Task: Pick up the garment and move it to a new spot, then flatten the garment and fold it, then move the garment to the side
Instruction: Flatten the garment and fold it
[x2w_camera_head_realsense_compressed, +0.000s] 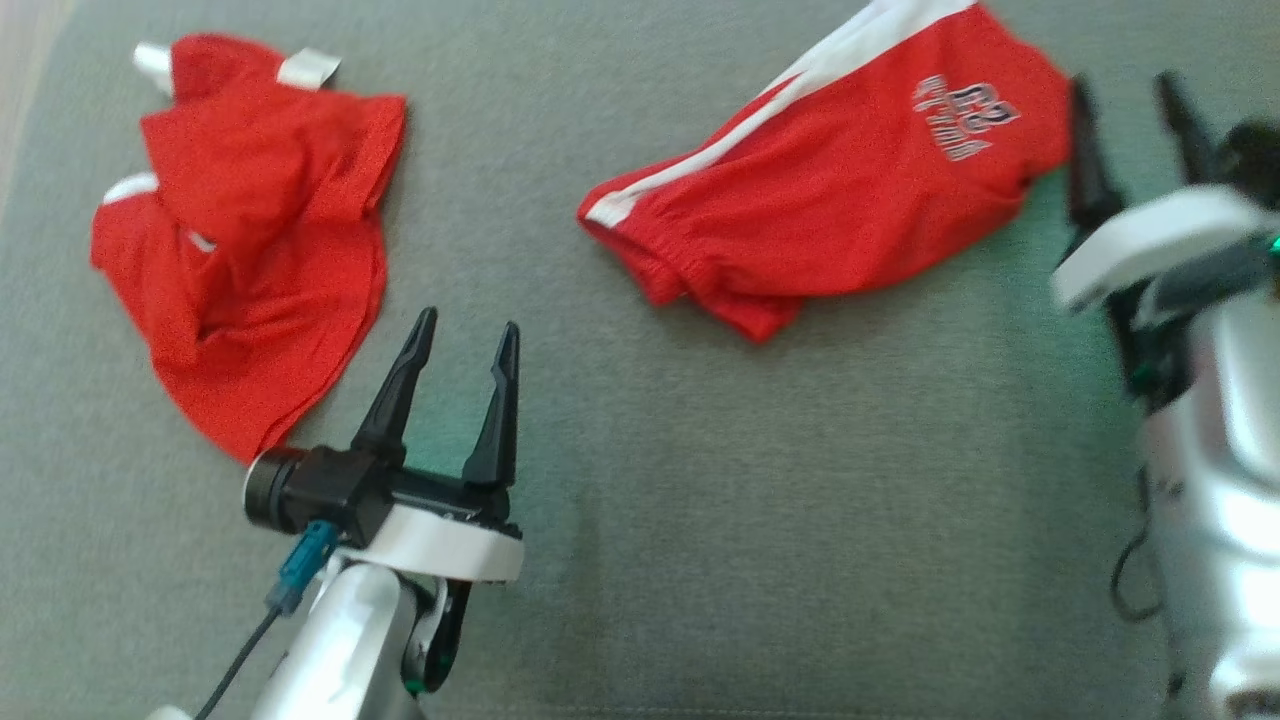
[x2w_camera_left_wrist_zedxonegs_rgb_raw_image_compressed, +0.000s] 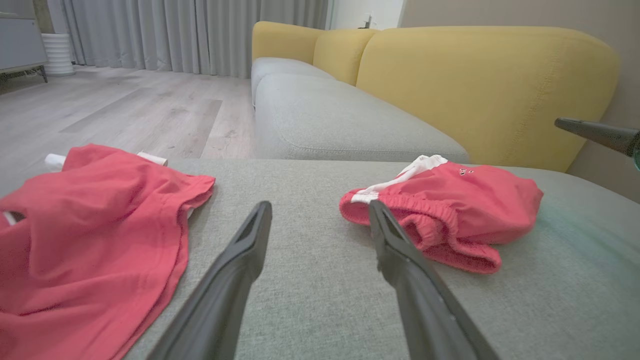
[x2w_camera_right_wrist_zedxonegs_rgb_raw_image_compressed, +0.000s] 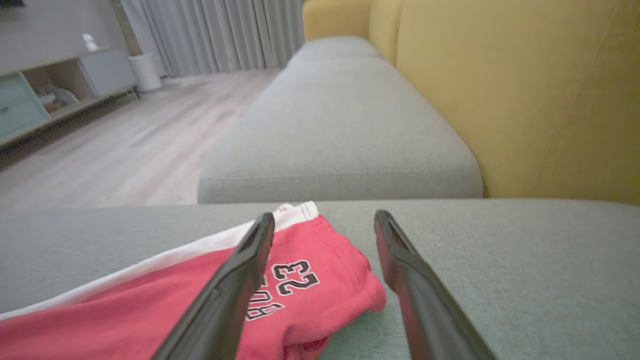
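Observation:
Two red garments lie on the grey cushion (x2w_camera_head_realsense_compressed: 700, 500). A crumpled red shirt (x2w_camera_head_realsense_compressed: 240, 250) with white trim is at the left, also seen as the shirt (x2w_camera_left_wrist_zedxonegs_rgb_raw_image_compressed: 90, 225). Red shorts (x2w_camera_head_realsense_compressed: 840, 190) with a white side stripe and a "23" print lie at the upper right; the shorts (x2w_camera_left_wrist_zedxonegs_rgb_raw_image_compressed: 450, 210) show their elastic waistband. My left gripper (x2w_camera_head_realsense_compressed: 465, 335) stands open and empty between the two, just right of the shirt's hem. My right gripper (x2w_camera_head_realsense_compressed: 1122, 85) is open at the right end of the shorts (x2w_camera_right_wrist_zedxonegs_rgb_raw_image_compressed: 350, 290), its left finger over the printed corner.
A yellow backrest (x2w_camera_left_wrist_zedxonegs_rgb_raw_image_compressed: 480, 85) runs along the far right side. Another grey seat cushion (x2w_camera_left_wrist_zedxonegs_rgb_raw_image_compressed: 340, 125) lies beyond. The wooden floor (x2w_camera_left_wrist_zedxonegs_rgb_raw_image_compressed: 125, 110) drops off past the cushion's far edge. A low shelf unit (x2w_camera_right_wrist_zedxonegs_rgb_raw_image_compressed: 45, 90) stands by the curtains (x2w_camera_left_wrist_zedxonegs_rgb_raw_image_compressed: 190, 30).

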